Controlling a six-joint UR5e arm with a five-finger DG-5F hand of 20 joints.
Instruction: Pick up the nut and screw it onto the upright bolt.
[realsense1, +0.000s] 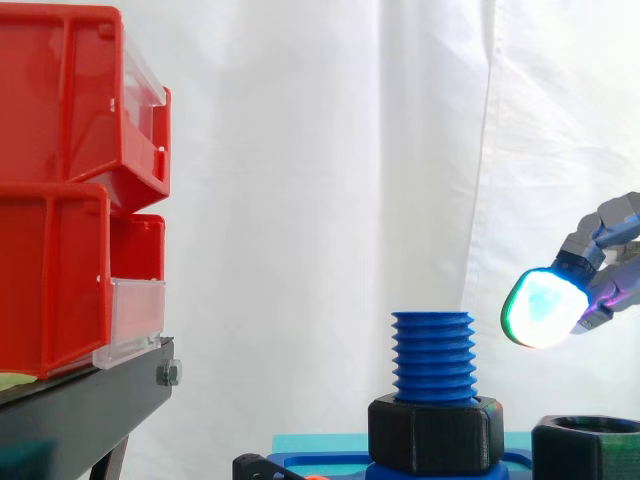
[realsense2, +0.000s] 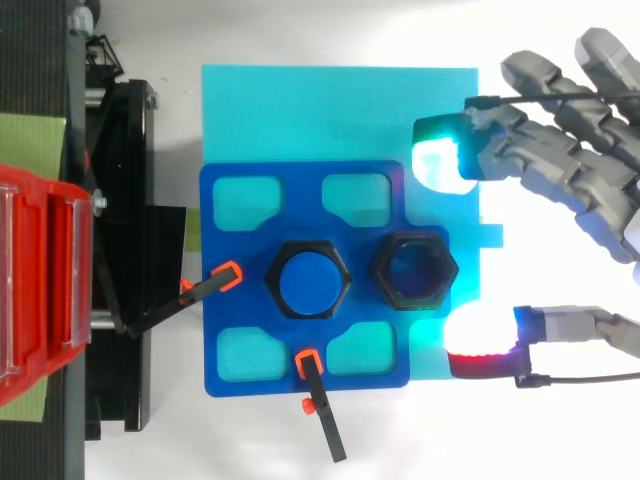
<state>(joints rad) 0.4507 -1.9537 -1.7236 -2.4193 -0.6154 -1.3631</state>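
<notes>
A blue threaded bolt (realsense1: 432, 355) stands upright on a blue plate (realsense2: 225, 335), with a black hex nut (realsense1: 435, 432) seated round its base. From above, the bolt's top (realsense2: 307, 281) sits inside that nut. A second black nut (realsense2: 414, 270) lies loose on the plate just right of the bolt and is also at the lower right in the side view (realsense1: 588, 448). My hand (realsense2: 570, 170) is to the right of this nut and above it, open and holding nothing. One glowing fingertip (realsense2: 443, 160) is beyond the nut and another (realsense2: 480, 338) is on its near side.
Red bins (realsense1: 70, 190) are stacked on a black stand (realsense1: 90, 410) at the left. The plate lies on a cyan sheet (realsense2: 340, 100). Two black clamps with orange tips (realsense2: 215, 283) (realsense2: 318, 400) hold the plate at its left and front edges.
</notes>
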